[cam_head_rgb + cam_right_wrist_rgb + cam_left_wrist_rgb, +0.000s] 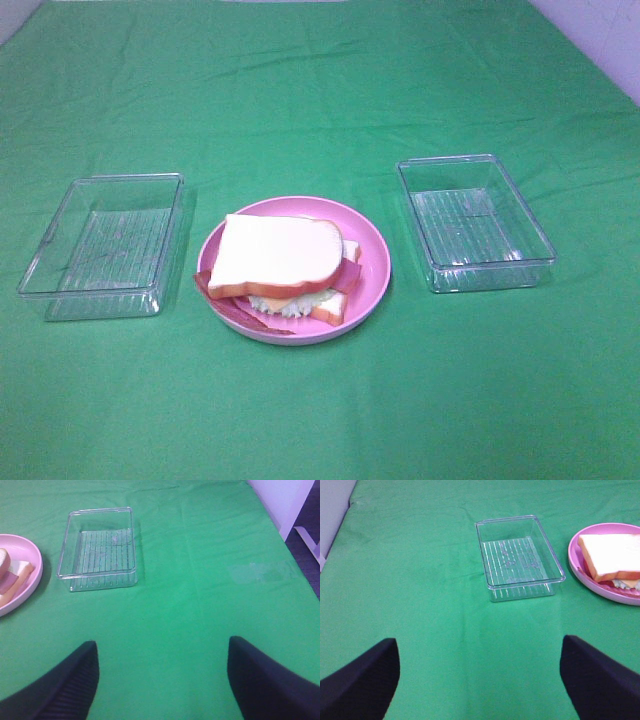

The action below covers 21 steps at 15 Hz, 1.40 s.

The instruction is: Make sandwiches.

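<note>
Exterior high: sandwich (285,268) on pink plate (375,262) between clear trays (100,245), both grippers (480,680) wide apart, empty.

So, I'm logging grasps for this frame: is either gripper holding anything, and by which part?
Nothing is held. The left gripper and right gripper are both open over bare green cloth.

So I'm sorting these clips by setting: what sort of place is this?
Probably a staged robot test table, not a real kitchen. A green cloth covers it, a toy sandwich sits on a pink plate, and an empty clear tray stands on each side.
</note>
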Tool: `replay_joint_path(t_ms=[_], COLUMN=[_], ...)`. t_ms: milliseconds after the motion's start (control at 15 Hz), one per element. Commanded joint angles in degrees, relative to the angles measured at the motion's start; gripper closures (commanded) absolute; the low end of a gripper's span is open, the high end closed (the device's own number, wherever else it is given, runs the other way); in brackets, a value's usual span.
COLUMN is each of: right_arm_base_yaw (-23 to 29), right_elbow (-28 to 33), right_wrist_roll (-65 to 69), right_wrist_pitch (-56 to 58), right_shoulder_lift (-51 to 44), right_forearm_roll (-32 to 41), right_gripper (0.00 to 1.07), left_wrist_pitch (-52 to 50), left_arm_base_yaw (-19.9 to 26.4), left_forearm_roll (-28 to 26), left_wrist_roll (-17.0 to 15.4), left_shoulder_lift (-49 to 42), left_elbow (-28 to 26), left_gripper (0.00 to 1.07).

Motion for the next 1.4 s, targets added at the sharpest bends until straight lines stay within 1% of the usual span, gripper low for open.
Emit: replay_joint_path(t_ms=[67,133,267,1400], right_arm_base_yaw=[-0.2,-0.2,-0.2,-0.2], right_elbow=[-0.1,-0.1,-0.1,-0.1], right_wrist_roll=[-0.2,-0.2,-0.2,-0.2], right_wrist_pitch=[-0.6,-0.6,-0.6,-0.6], right_shoulder_lift=[-0.5,-0.5,-0.5,-0.5], right_forearm_roll=[-0.2,-0.2,-0.2,-0.2], right_gripper=[0.38,0.38,0.38,0.38], left_wrist_pitch=[-0.5,-0.5,-0.5,-0.5], left_arm_base_yaw=[0.1,1.5,2.2,2.2], left_forearm_roll=[-0.3,-0.3,-0.3,-0.3], left_wrist_roll=[0.2,0.2,0.2,0.2], left_shoulder_lift=[-1.3,-1.3,-1.3,-1.3], left_elbow=[0.2,0.2,0.2,0.2], left_gripper=[0.24,0.24,0.24,0.24])
